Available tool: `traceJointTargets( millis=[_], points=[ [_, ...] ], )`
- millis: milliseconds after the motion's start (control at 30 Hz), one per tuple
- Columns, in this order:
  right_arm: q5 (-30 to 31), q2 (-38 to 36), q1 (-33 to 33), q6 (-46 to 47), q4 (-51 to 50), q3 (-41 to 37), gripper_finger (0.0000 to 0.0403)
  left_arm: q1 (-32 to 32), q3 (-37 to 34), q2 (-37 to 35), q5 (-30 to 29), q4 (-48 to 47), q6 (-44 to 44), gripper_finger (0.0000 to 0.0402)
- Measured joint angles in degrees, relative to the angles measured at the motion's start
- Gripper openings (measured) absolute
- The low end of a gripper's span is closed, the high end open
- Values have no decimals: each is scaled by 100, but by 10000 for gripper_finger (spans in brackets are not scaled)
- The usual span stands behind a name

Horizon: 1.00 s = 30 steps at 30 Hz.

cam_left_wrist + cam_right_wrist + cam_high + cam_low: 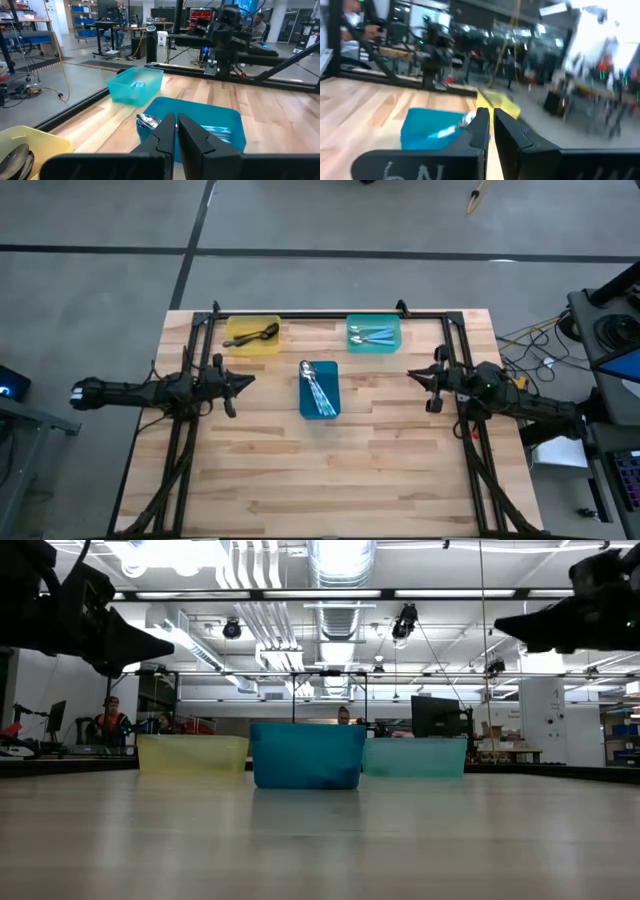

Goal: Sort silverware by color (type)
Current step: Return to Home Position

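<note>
Left gripper (pixel 243 379): fingers drawn together with only a thin slit between them, holding nothing. It hangs above the table (pixel 330 480), off the left-arm side of the blue tray (pixel 303 411) and level with that tray's far half.

Right gripper (pixel 413 374): fingers likewise nearly touching, and empty. It hangs off the blue tray's other side, somewhat farther from it than the left one.

Reason for the pose: I judge that the left arm is parked, while the right is still moving. Each is raised, turned in toward the blue tray and clear of all three trays. No spoon shows on the bare wood, so nothing is left to reach for.

Silver spoons (pixel 318 391): inside the blue tray. Their long axis follows the tray's length. The bowls are bunched at the far end, and the handles fan out a little toward the near end.

Dark spoons (pixel 253 335): in the yellow tray (pixel 264 349), beyond the blue tray's far end on the left-arm side. They lie across the blue tray's line, slightly tilted. The bowls are at the end toward the teal tray.

Blue-handled spoons (pixel 373 335): in the teal tray (pixel 353 347), beyond the blue tray's far end on the right-arm side. They also lie crosswise, with the pale handles seeming to point away from the yellow tray.

Reason for the placing: one kind sits in each tray, so the sort looks complete.
</note>
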Motion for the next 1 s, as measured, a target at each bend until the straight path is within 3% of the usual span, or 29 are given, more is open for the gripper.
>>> traceJointTargets(
  millis=[233,1000],
  points=[
    [-16,-8,1057,-1387,-275,-2,18,0,0,28,1,11,0,1],
    [-139,8,1222,-626,-407,-2,18,0,0,74,2,7,-2,1]
  ],
)
